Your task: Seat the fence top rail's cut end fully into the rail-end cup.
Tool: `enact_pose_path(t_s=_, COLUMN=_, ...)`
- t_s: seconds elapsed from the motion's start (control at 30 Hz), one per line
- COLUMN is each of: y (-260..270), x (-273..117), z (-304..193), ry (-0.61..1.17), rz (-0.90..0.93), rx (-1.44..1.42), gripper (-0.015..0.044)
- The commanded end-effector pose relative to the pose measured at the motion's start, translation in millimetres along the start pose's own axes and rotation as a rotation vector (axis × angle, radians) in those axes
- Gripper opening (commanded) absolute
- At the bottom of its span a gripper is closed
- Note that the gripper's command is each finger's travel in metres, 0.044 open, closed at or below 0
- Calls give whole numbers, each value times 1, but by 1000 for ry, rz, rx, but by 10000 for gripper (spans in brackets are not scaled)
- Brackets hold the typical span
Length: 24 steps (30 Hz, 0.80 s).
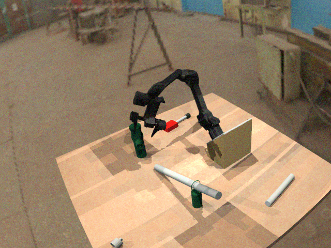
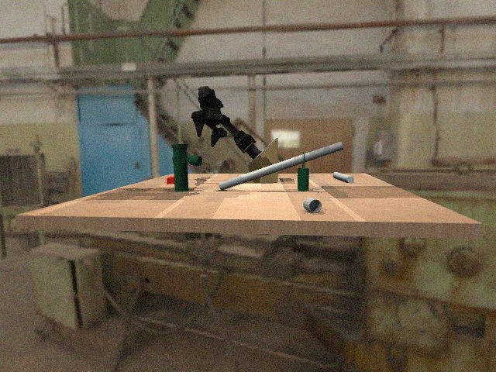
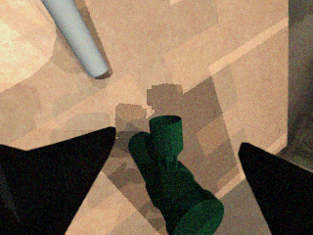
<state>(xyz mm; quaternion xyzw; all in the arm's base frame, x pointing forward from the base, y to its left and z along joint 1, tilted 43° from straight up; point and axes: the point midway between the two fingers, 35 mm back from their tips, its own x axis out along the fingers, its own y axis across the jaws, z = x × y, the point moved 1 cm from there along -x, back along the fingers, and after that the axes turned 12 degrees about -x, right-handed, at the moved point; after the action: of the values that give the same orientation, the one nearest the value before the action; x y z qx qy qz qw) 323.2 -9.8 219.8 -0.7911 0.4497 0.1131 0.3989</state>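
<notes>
Hand (image 1: 144,126) (image 2: 205,139) (image 3: 176,140) hovers open above the big post (image 1: 139,145) (image 2: 181,172) (image 3: 198,217).

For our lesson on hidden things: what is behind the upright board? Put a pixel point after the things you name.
Over its top edge, the top view shows part of the arm (image 1: 199,98). The board (image 1: 236,144) covers its foot.

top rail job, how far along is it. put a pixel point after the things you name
Done: the rail (image 1: 176,175) (image 2: 276,167) (image 3: 80,36) runs through the loop (image 1: 192,185) on the short post.
In hand: nothing; the open gripper (image 1: 144,125) (image 2: 204,139) (image 3: 176,140) is above the big post (image 1: 139,144) (image 2: 180,172) (image 3: 183,196).
Left: lift the rail's low end, seat it in the green cup (image 2: 195,160) (image 3: 166,134), release.
</notes>
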Motion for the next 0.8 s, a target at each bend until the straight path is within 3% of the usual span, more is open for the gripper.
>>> enact_pose_path(t_s=0.0, y=-8, x=1, z=-24, ry=11, rz=-24, rx=-181, gripper=440)
enact_pose_path(t_s=0.23, y=-7, x=3, z=-23, ry=11, rz=-24, rx=-181, gripper=440)
enact_pose_path(t_s=0.47, y=14, x=41, z=-24, ry=13, rz=-26, rx=-181, gripper=440)
enact_pose_path(t_s=0.77, y=14, x=49, z=-24, ry=13, rz=-25, rx=-181, gripper=440)
